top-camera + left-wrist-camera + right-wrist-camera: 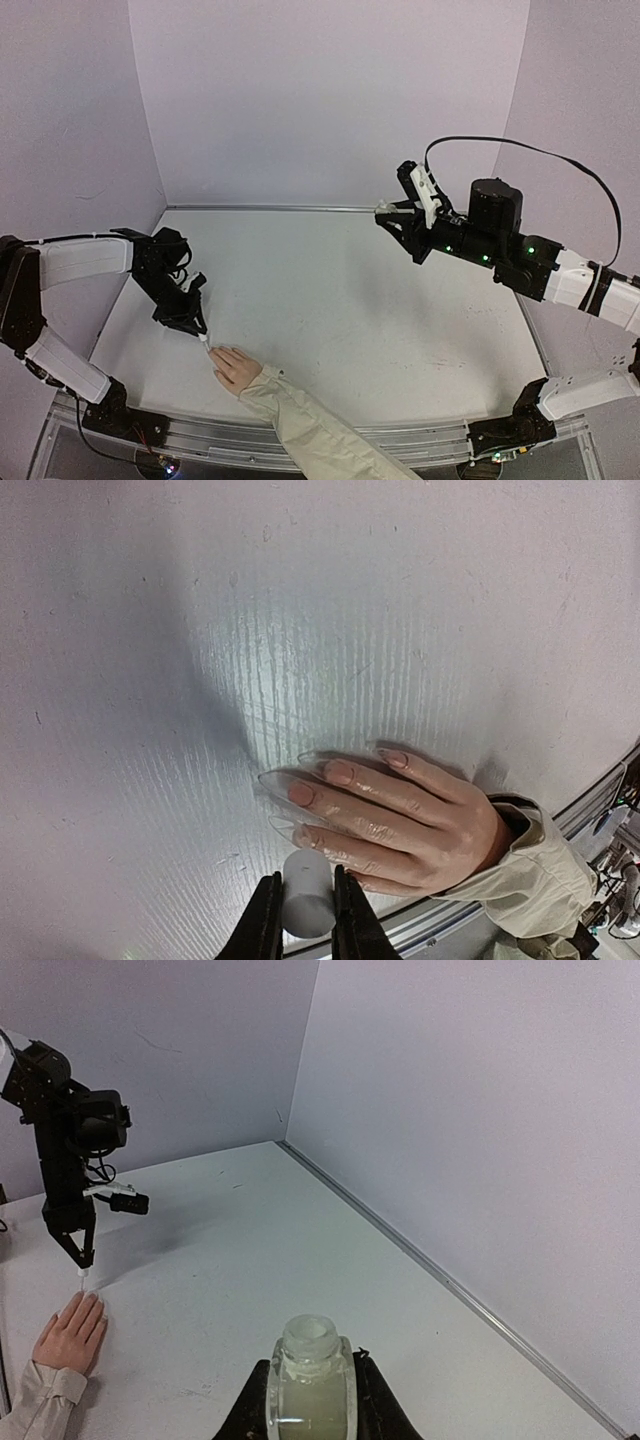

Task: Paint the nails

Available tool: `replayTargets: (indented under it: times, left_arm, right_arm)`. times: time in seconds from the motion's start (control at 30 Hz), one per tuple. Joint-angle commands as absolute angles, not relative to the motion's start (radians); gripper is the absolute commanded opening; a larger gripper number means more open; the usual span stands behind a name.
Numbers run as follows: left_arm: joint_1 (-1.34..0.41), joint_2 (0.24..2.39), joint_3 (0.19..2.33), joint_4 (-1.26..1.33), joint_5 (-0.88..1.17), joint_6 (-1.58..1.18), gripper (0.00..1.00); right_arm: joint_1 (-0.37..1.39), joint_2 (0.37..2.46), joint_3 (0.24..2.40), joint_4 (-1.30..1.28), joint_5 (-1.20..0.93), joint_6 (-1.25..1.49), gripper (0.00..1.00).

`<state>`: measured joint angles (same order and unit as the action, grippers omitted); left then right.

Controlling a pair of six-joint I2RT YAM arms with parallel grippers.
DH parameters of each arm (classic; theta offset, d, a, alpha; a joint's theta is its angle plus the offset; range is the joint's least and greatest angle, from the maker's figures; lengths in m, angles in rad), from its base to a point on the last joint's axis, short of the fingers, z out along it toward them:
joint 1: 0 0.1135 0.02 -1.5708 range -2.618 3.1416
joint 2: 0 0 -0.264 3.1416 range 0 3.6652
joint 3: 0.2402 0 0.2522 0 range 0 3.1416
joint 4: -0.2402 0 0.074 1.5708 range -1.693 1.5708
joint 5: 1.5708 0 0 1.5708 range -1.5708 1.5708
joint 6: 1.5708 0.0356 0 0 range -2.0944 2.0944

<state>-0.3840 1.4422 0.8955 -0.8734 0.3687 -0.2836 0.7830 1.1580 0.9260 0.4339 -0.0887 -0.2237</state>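
Observation:
The pale pink mannequin hand [238, 368] lies flat near the front left, with a cream sleeve [310, 430] behind it. Its nails [300, 793] are long and clear with pink bases, and the fingers look glossy. My left gripper [305, 876] is shut on a white cylindrical brush cap [307, 898]. The cap points down just in front of the fingertips [205, 341]. The brush tip is hidden behind the cap. My right gripper [311, 1362] is held high at the back right [392, 212], shut on a small open bottle [311, 1390] of pale liquid.
The white table [360, 300] is walled in lilac on three sides. A metal rail [400, 435] runs along its near edge, close to the sleeve. The left arm [70, 1150] stands over the hand in the right wrist view.

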Motion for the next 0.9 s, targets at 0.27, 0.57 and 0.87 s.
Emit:
replayTargets:
  times: [0.27,0.57,0.87]
  left_arm:
    - [-0.388,1.471,0.919,-0.85,0.351,-0.262,0.0]
    - [-0.388,1.476,0.917,-0.859,0.318,-0.267,0.0]
    - [-0.388,1.484,0.923,-0.854,0.305,-0.256,0.0]
  right_arm:
    - [0.782,1.126,0.933,0.485,-0.085,-0.221,0.0]
    - [0.783,1.124,0.93,0.483,-0.08,-0.222,0.0]
    - [0.782,1.124,0.931,0.484,-0.08,-0.221,0.0]
